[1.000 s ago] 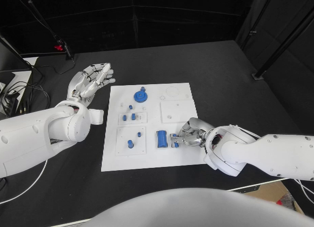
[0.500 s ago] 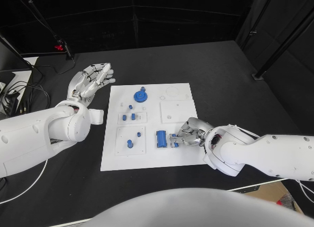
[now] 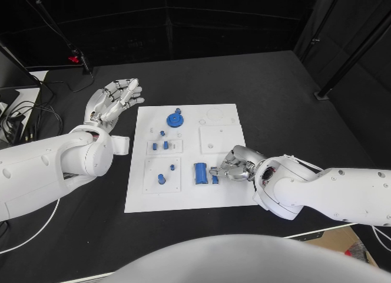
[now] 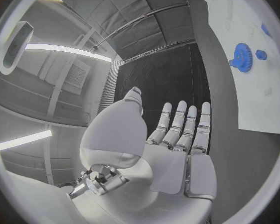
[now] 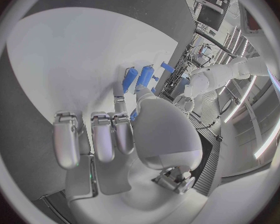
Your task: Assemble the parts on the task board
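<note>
Board first: the white task board (image 3: pixel 221 197) lies flat in the middle of the black table (image 3: pixel 314 100). It is the biggest thing here, and small blue parts sit on it.

Next biggest are the two hands. The left hand (image 3: pixel 115 100) is up off the table, just beside the far left corner of the board. Its fingers are straight and apart, and it holds nothing. The right hand (image 3: pixel 236 167) is low over the near right part of the board. Its fingers are curled in, with the tips down by a small blue piece (image 3: pixel 215 178). I think it may be pinching or pushing that piece, but I cannot tell for sure.

Now the blue parts. A round blue gear (image 3: pixel 176 120) sits near the far end of the board. A long blue block (image 3: pixel 201 173) lies just beside the small piece at the right hand. Some little blue pegs (image 3: pixel 162 145) stand in the middle left square, and two more small blue bits (image 3: pixel 166 177) are in the near left square.

The job looks partly done, I think. Some parts seem to be in their spots. The block and the small piece by the right hand look like they are not put together yet. The squares on the right side of the board have nothing blue in them.
</note>
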Available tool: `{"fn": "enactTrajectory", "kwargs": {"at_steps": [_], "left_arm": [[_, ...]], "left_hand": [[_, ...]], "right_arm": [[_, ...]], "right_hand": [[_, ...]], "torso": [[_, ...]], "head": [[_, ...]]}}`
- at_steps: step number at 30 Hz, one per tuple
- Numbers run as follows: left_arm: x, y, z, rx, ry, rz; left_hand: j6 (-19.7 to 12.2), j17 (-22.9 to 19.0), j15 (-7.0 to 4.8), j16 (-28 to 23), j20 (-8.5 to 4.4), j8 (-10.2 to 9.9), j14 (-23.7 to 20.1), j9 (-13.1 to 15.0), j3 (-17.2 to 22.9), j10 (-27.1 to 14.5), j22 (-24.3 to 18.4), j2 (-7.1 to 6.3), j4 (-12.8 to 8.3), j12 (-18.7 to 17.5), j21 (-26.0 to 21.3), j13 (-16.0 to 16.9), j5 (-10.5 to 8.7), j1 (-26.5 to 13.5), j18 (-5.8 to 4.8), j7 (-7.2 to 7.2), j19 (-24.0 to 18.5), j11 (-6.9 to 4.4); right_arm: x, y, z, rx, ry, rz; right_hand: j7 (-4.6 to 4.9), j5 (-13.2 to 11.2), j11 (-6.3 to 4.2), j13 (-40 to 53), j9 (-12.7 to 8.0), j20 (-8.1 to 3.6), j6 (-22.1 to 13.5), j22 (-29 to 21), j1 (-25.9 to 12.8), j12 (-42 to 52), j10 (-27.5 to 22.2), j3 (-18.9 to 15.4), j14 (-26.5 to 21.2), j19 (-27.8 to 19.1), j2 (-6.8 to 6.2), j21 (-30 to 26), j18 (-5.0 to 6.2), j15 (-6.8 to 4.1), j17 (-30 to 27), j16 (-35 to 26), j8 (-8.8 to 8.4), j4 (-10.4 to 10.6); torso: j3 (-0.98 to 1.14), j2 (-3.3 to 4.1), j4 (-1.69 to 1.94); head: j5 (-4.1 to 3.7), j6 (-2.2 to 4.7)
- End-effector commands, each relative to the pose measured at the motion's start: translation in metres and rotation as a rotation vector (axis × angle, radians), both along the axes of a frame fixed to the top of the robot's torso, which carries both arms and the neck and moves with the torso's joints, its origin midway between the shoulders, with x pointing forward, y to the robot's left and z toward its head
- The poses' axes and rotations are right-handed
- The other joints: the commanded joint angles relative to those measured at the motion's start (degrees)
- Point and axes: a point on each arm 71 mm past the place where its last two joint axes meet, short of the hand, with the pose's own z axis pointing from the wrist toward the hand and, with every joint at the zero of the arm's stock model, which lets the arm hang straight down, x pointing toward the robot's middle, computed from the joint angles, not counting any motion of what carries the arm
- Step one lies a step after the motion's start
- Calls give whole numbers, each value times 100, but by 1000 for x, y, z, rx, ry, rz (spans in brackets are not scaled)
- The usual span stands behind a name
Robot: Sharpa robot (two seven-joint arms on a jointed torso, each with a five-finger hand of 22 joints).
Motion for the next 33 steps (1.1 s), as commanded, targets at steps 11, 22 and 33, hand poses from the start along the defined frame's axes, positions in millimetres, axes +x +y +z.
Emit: {"fn": "enactTrajectory", "kwargs": {"at_steps": [11, 22, 33], "left_arm": [[-1, -1, 9, -34, -109, -13], [-1, -1, 9, -32, -108, -12], [-1, 0, 8, -32, -107, -11]], "left_hand": [[-37, -7, -3, 38, 4, 29, -48, -6, -35, -31, -9, 65, -15, 36, -21, -6, 36, -12, 13, 859, -46, -9], [-40, -14, -3, 43, 4, 31, -50, -8, -38, -33, -9, 74, -16, 41, -21, -7, 47, -4, 13, 859, -50, -9], [-42, -20, -3, 48, 4, 33, -52, -10, -39, -35, -11, 80, -17, 45, -21, -8, 55, 3, 12, 859, -54, -9]], "right_arm": [[-1, -1, 2, -4, -18, 23], [-6, -10, 0, -34, 33, 70], [-3, -8, -4, -48, 48, 75]], "right_hand": [[-85, -549, -95, 1508, 222, -89, 184, 1509, -276, -2, 618, -429, 596, 585, 19, 19, -42, -116, 1508, 14, 130, -5], [-236, -966, -238, 1508, 1112, -233, -31, 1509, -281, -2, 618, -674, 596, 585, -516, 19, -42, -252, 1508, 14, 1063, 30], [-250, -944, -253, 1508, 1549, -258, -315, 1509, -51, -2, 618, -543, 596, 585, -323, 19, -42, -268, 1508, 14, 1428, 17]], "torso": [[0, 4, -1], [5, -2, -6], [1, 5, 0]], "head": [[17, 0], [6, 0], [-3, 0]]}}
